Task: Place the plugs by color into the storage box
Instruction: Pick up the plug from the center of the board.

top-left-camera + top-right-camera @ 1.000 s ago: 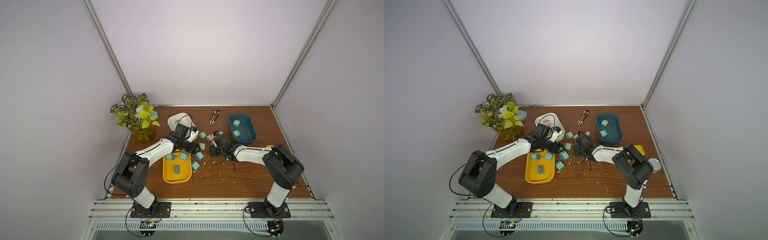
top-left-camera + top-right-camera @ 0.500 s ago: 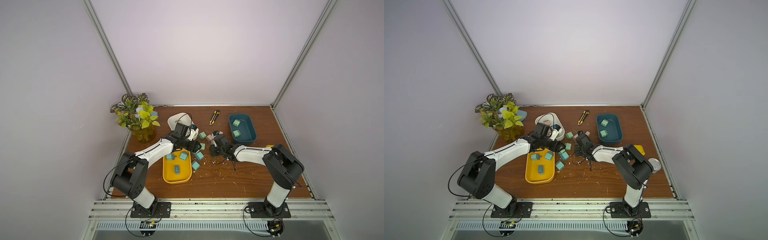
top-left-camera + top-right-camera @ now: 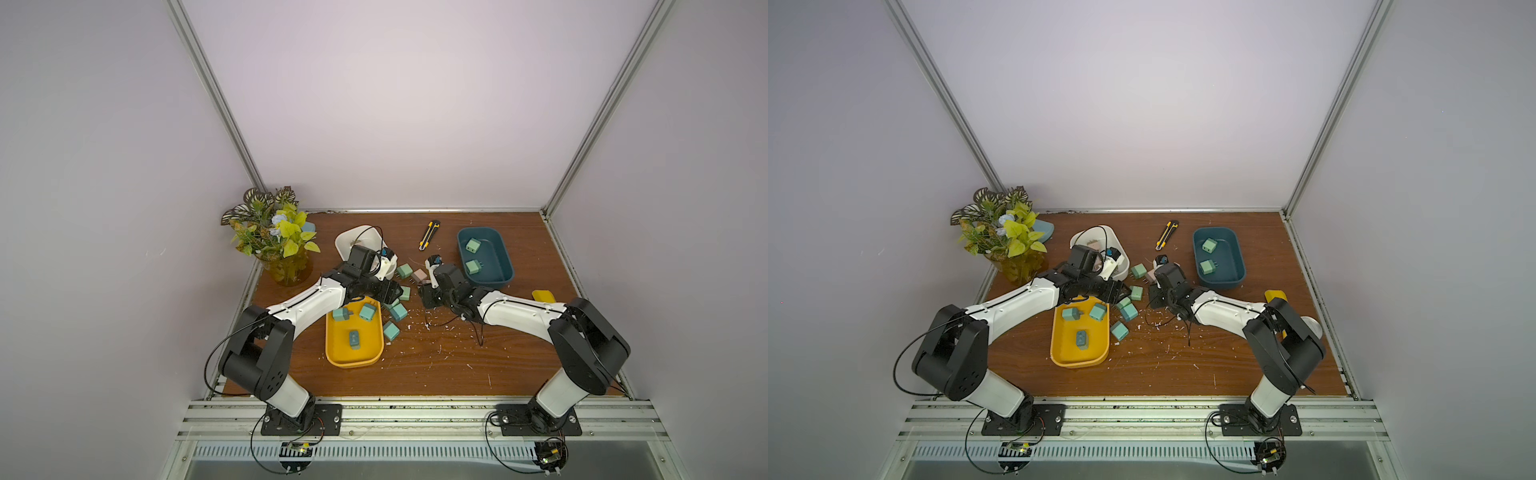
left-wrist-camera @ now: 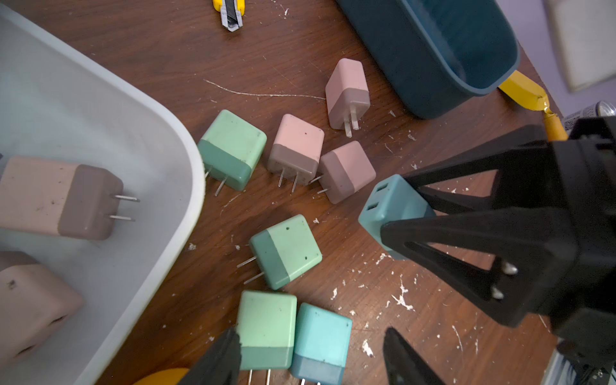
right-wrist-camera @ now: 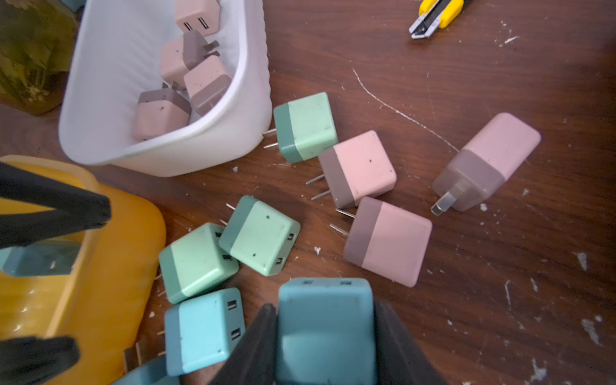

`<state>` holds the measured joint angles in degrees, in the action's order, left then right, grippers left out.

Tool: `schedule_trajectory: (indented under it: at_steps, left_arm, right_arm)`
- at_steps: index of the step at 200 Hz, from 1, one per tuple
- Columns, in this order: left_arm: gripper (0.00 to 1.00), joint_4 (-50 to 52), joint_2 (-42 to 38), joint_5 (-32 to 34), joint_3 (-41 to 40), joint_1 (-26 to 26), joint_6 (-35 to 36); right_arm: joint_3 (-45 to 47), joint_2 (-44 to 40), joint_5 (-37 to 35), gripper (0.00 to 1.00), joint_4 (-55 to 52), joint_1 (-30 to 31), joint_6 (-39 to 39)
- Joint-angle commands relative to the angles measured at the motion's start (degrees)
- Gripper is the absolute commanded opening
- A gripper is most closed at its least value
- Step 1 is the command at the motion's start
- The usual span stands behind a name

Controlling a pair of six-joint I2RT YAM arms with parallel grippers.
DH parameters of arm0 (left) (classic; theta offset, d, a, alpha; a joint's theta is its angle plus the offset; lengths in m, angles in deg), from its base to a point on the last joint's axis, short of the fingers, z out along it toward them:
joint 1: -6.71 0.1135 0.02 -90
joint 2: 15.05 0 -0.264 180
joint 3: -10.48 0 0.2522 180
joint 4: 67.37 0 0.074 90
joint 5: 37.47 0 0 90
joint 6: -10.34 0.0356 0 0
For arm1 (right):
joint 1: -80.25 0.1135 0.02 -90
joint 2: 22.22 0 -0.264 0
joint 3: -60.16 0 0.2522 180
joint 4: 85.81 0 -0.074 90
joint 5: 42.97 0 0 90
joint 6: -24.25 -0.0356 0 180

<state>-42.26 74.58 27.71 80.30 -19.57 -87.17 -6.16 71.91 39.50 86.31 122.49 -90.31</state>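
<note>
Grip | right pincer clamps teal plug, hidden in top views | left pincer gaping

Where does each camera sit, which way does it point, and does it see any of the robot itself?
Top views: high above the front of the table, looking down toward the back wall; the left arm and right arm show whole.
Left wrist: on the left arm, looking past the left gripper at plugs; the right gripper shows, holding a blue plug.
Right wrist: on the right arm, looking past its fingers and that plug toward the white tub.
Shared: both wrist views show the knife and three pink plugs on the table.
</note>
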Motion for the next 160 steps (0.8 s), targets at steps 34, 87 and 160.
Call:
schedule_trajectory:
  at_steps: [34, 87, 160]
  left_arm:
    - [0.70, -0.28, -2.64, 2.61, -0.41, -0.50, 0.29]
    - [0.70, -2.97, -8.49, 8.41, -2.58, 0.13, 1.72]
    - [0.73, 0.90, -17.88, 22.22, -6.42, 1.41, -1.67]
  right_arm:
    - [2.39, -5.71, 2.70, 0.41, 3.79, 1.24, -2.54]
    - [3.85, -7.69, 5.19, 0.41, 6.58, 4.70, -4.10]
    - [-2.81, -3.78, 8.10, 0.42, 6.11, 13.53, -2.73]
